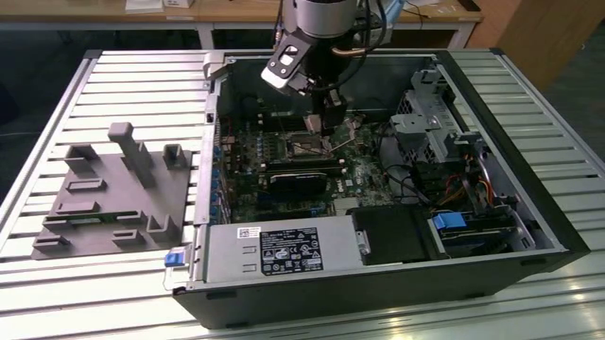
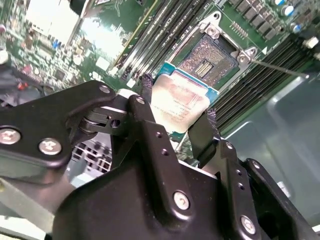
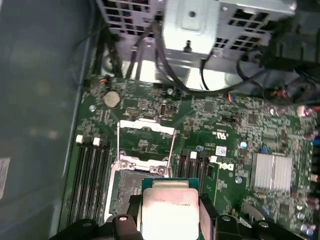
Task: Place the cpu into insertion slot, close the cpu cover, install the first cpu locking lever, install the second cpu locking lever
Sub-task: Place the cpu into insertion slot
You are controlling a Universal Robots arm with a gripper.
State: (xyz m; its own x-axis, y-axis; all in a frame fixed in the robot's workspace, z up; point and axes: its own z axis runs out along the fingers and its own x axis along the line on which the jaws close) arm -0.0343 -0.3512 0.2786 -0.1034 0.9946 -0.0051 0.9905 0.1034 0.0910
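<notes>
Pinching the cpu [image 2: 185,95] by two opposite edges, the claw [image 2: 178,106] is held close over the insertion slot [image 2: 207,57], upper middle of the exterior view. The cpu cover [image 3: 146,126] stands open (socket left clear for seating).

Slatted aluminium worktable [image 1: 142,78], pale wooden bench [image 1: 246,13] just behind it, brown wooden panel [image 1: 543,35] past its far corner.

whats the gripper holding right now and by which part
The gripper holds the cpu, pinched by two opposite edges between its jaws; the insertion slot is empty.
</notes>
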